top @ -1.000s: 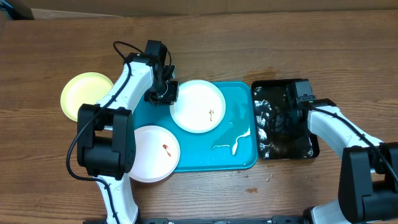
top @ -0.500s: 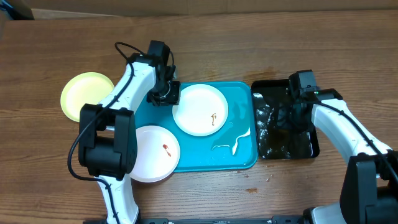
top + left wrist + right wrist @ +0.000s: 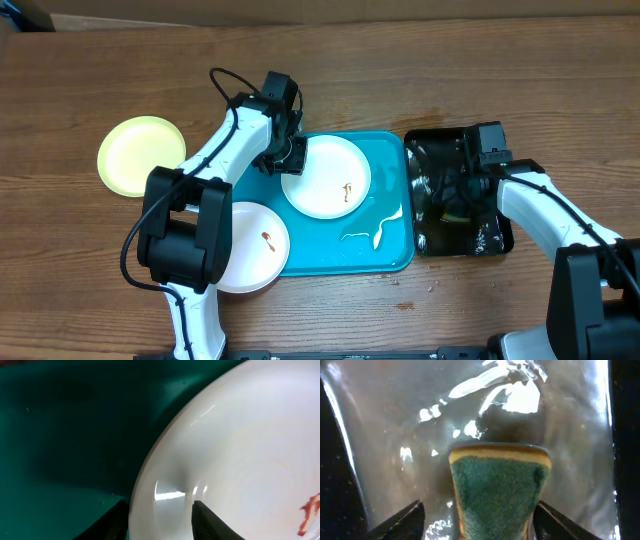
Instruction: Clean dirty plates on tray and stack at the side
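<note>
A white plate (image 3: 325,177) with a small brown smear lies on the turquoise tray (image 3: 385,160). My left gripper (image 3: 290,158) is at its left rim. In the left wrist view the gripper (image 3: 160,525) is open, one finger over the tray and one over the plate (image 3: 240,460), with the rim between them. A second white plate (image 3: 250,245) with a red smear overlaps the tray's lower left corner. A pale yellow plate (image 3: 140,155) rests on the table to the left. My right gripper (image 3: 465,192) hangs open over a green-and-yellow sponge (image 3: 500,490), and the sponge sits between the spread fingers.
The black tray (image 3: 495,235) to the right of the turquoise one holds shiny water and the sponge. Wet streaks (image 3: 375,228) lie on the turquoise tray's right half. The left arm's cable (image 3: 225,85) loops above it. Bare wooden table surrounds both trays.
Both grippers went from shut to open. The left arm moved right and the smeared plate slid slightly right with it. The right gripper stayed over the black tray.
</note>
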{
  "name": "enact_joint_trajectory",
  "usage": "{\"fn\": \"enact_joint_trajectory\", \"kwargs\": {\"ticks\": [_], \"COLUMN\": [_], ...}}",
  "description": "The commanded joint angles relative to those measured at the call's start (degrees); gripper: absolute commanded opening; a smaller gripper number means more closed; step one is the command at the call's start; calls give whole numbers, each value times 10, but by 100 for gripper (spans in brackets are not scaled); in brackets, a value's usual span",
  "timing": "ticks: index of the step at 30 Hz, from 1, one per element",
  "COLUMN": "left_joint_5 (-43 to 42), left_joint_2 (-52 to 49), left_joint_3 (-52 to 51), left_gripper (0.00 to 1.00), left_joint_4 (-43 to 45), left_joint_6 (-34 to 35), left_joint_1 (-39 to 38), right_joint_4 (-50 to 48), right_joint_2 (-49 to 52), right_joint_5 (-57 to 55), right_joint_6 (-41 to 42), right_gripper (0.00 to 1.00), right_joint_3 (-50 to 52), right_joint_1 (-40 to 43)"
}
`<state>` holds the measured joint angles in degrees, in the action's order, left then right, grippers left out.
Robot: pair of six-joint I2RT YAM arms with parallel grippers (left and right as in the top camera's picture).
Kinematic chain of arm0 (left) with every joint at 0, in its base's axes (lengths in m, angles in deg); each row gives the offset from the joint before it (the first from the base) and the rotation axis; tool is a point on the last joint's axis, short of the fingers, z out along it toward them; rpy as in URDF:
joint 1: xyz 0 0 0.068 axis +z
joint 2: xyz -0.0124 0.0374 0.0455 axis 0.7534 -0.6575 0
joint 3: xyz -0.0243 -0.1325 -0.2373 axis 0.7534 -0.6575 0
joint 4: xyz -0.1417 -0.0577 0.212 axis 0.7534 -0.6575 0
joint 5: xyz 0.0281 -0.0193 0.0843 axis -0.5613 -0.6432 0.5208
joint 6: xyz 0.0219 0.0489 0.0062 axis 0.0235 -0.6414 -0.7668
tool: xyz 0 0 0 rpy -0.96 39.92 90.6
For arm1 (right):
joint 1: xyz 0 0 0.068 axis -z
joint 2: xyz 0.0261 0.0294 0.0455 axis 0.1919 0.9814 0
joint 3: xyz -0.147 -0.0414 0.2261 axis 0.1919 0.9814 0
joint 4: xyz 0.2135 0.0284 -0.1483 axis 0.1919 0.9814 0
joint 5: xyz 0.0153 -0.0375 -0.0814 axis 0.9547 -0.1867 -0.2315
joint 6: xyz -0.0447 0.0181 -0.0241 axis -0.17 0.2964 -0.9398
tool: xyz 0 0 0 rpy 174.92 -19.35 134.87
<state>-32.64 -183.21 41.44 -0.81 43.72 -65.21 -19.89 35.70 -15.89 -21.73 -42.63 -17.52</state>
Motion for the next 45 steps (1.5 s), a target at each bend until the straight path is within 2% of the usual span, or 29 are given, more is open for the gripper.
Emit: {"fn": "enact_joint_trajectory", "kwargs": {"ticks": [1,2,3,7,10,13,19,24,28,37,42,45], "left_joint_5": [10,10,10,10,9,7,8,17,49,55,55,55], "left_joint_2": [-5,-5,-5,-5,-5,-5,-5,-5,-5,-5,-5,-5], "left_joint_3": [-14,-14,-14,-13,-13,-13,-13,-13,-13,-13,-13,-13], "left_gripper": [39,36,32,27,4,4,4,4,4,4,4,4], "left_joint_4": [1,1,2,-1,-10,-20,-23,-21,-21,-21,-21,-21], "left_joint_6": [12,12,12,12,12,25,59,59,64,65,65,65], "left_joint_1": [-3,-3,-3,-3,-3,-3,-3,-3,-3,-3,-3,-3], "right_joint_4": [-1,-1,-1,28,96,150,160,179,163,82,7,-39], "right_joint_2": [-12,-12,-12,-23,-45,-62,-61,-78,-79,-79,-79,-76], "right_joint_5": [-11,-11,-9,6,6,6,8,10,21,165,140,59], "right_joint_6": [-10,-10,-9,-10,-10,-9,-2,6,1,2,4,5], "right_gripper": [36,22,4,4,4,4,4,4,4,4,4,4], "right_joint_3": [7,10,11,-16,-71,-107,-105,-106,-106,-107,-107,-107], "right_joint_1": [1,1,1,1,1,1,-1,-12,-14,-36,-94,-151]}}
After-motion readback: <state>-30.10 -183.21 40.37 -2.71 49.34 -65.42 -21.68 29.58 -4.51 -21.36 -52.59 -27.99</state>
